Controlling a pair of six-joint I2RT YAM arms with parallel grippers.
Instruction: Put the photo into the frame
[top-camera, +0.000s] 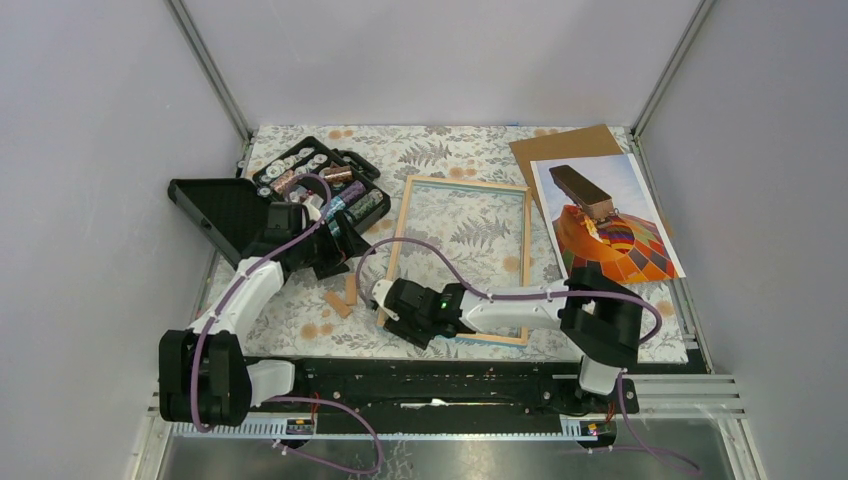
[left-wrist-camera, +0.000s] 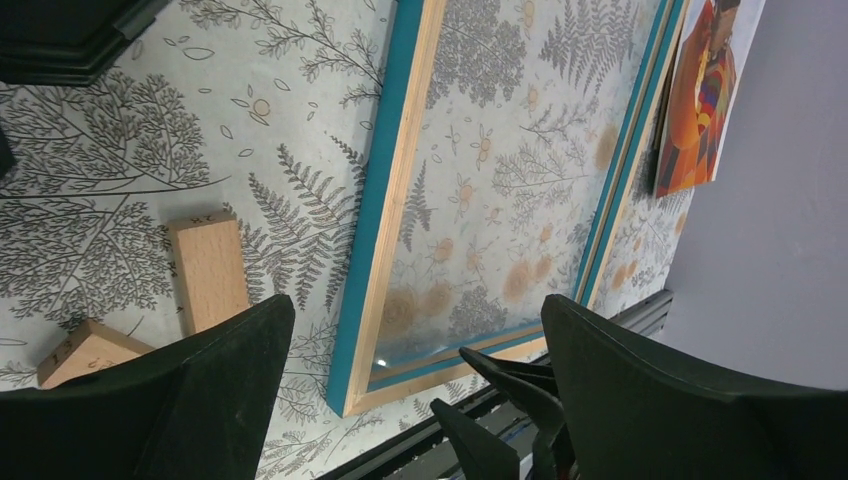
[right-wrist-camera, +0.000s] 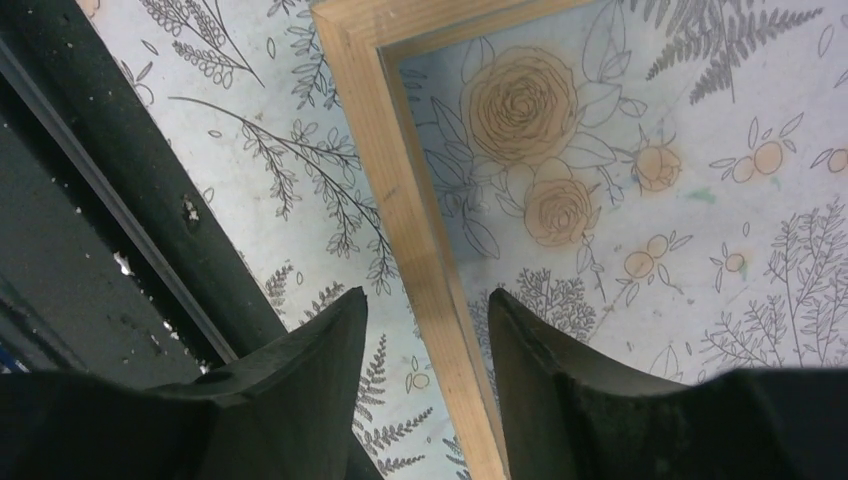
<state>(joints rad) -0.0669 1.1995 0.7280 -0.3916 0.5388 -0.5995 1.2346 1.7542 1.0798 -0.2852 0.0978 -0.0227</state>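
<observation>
Groundwork is what is going on here, as I judge it: the frame (top-camera: 468, 183) is being taken in hand, and the photo (top-camera: 612, 245) is not yet being handled.

The frame is lying flat in the middle of the bench (top-camera: 300, 335), wood rim up, with the flowered cloth showing through its pane. The photo is resting picture-side up at 2 o'clock from the frame, well apart from the left arm and partly over a brown backing board (top-camera: 560, 145).

The right claw (right-wrist-camera: 428, 300) is sitting at the frame's 7 o'clock corner with its fingers (right-wrist-camera: 320, 360) partly apart, one on each side of the rail. A strip of cloth is showing between each finger and the wood, so I am reading this as a straddle rather than a grip.

The left claw (left-wrist-camera: 418, 300) is hanging wide and holding nothing at 9 o'clock of the frame, above two small wooden blocks (left-wrist-camera: 208, 270). A black case (top-camera: 320, 180) of small parts is lying open at 10 o'clock.

Next, the right claw is probably needing to pinch squarely on that thin rail without skidding the frame across the cloth. The print is then calling for a careful lift. It looks thin and glossy and is lying flush on the board, so a finger will likely have to get under an edge. It will probably need turning over so that the picture is facing the pane.
</observation>
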